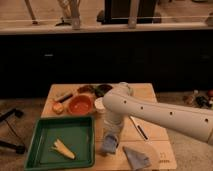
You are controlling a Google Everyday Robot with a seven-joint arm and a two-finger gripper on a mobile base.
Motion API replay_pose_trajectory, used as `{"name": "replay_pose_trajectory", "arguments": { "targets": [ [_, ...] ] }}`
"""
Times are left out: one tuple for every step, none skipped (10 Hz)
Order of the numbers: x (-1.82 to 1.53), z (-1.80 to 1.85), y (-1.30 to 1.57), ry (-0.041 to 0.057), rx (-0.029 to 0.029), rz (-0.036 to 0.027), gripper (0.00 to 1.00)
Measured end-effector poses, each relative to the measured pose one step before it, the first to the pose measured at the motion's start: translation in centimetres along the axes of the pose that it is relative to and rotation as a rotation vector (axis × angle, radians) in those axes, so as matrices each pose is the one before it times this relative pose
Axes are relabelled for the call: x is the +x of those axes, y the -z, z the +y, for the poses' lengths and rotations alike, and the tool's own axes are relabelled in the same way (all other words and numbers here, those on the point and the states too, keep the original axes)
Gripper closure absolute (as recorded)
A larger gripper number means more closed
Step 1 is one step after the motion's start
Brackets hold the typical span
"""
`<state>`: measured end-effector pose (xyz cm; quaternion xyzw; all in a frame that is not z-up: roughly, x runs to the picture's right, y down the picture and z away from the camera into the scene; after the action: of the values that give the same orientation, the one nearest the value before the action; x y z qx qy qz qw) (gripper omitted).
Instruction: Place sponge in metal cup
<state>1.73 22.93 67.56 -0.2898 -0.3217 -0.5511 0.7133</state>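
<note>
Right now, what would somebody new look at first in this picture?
The big white robot arm reaches across the light wooden table from the right, its gripper pointing down and holding a blue-grey sponge near the front edge. Left of it lies a green rectangular tray holding a yellow scrap, with a round orange bowl behind the tray.

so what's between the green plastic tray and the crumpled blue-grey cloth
In the camera view, the end effector, with a pale blue sponge at its tip, sits there: beside the green plastic tray's right wall, left of the crumpled blue-grey cloth.
</note>
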Motion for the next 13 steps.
{"name": "replay_pose_trajectory", "arguments": {
  "targets": [
    [0.050, -0.187, -0.321, 0.01324, -0.00163, -0.01188, 1.00],
    [0.033, 0.022, -0.160, 0.00453, -0.00080, -0.00711, 1.00],
    [0.034, 0.078, -0.193, 0.00370, -0.00010, -0.00829, 1.00],
    [0.049, 0.129, -0.224, 0.00337, 0.00003, -0.00921, 1.00],
    [0.026, 0.055, -0.150, 0.00265, -0.00043, -0.00608, 1.00],
    [0.038, -0.017, -0.189, 0.00425, -0.00067, -0.00668, 1.00],
    [0.003, -0.091, -0.043, 0.00355, -0.00138, -0.00180, 1.00],
    [0.068, 0.248, -0.053, -0.00112, 0.00180, -0.00470, 1.00],
    [0.040, 0.329, -0.023, -0.00498, -0.00114, -0.00293, 1.00],
    [0.065, 0.206, -0.044, -0.00453, -0.00187, -0.00133, 1.00],
    [0.062, 0.109, -0.024, -0.00430, -0.00291, -0.00521, 0.93],
    [0.016, 0.020, 0.000, -0.00281, -0.00211, -0.00256, 0.86],
    [-0.013, 0.126, -0.020, -0.00309, -0.00165, -0.00266, 0.76]
  ]
}}
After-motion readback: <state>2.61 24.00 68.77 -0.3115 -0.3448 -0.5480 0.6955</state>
